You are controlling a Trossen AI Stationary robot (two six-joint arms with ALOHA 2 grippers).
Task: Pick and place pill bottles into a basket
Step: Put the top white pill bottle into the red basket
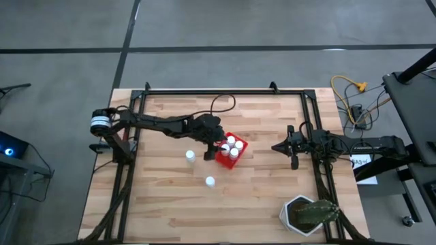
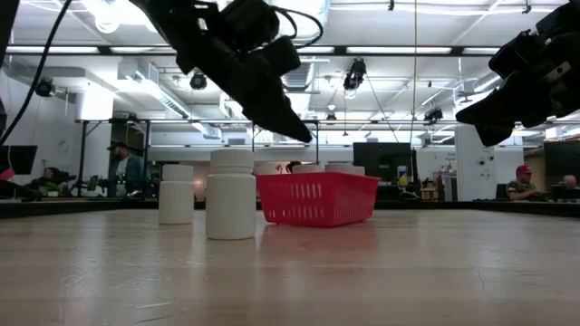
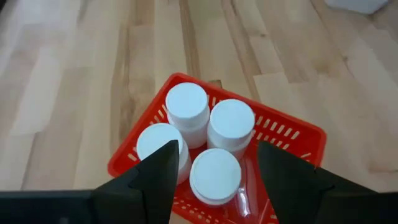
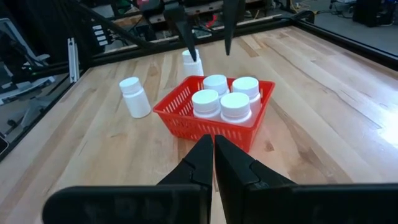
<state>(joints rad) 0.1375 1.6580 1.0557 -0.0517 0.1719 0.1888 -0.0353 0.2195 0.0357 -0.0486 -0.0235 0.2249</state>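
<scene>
The red basket (image 1: 223,158) stands mid-table and holds four white pill bottles (image 3: 187,107), upright on its floor. Two more bottles stand upright on the table, one to the basket's left (image 1: 190,156) and one nearer the front edge (image 1: 210,181); they also show in the low view (image 2: 177,193) (image 2: 231,195). My left gripper (image 3: 217,168) is open and empty, hovering above the basket's left side; the right wrist view (image 4: 208,34) shows its fingers clear above the bottles. My right gripper (image 4: 213,155) is shut and empty, to the right of the basket (image 4: 180,118), raised above the table.
A hexagonal white pot with a green plant (image 1: 308,214) stands at the table's front right corner. A dark metal frame (image 1: 225,92) runs along the far edge and both sides. Bare wood lies in front of the basket.
</scene>
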